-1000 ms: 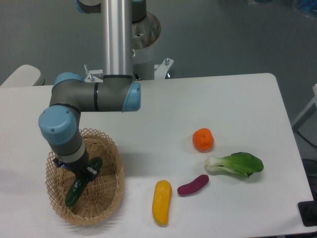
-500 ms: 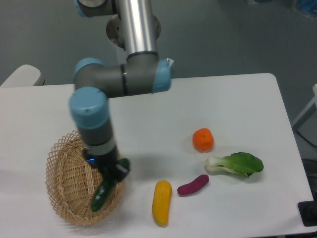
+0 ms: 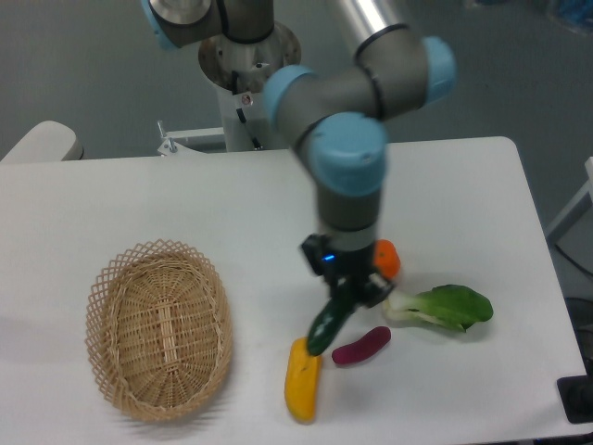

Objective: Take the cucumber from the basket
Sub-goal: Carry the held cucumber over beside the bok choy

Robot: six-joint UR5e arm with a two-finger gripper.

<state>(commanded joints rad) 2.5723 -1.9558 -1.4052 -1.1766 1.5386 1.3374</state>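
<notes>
One cucumber [image 3: 328,324] pinched in your closed gripper [image 3: 347,298] (centre-right, basket [image 3: 157,329] empty lower left): keep that grip steady.

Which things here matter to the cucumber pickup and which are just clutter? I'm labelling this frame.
Job: cucumber, held by the gripper above the table; basket, empty.

Lying about: yellow vegetable, purple piece, bok choy, orange fruit.

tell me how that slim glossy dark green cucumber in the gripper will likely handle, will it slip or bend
The slim glossy dark green cucumber hangs tilted from the two-finger gripper, held near its upper end, and keeps a straight line, so it is probably stiff. Its shiny skin suggests it could slip or pivot in the grip. Being round and elongated, it would likely roll if set on the white table.
</notes>
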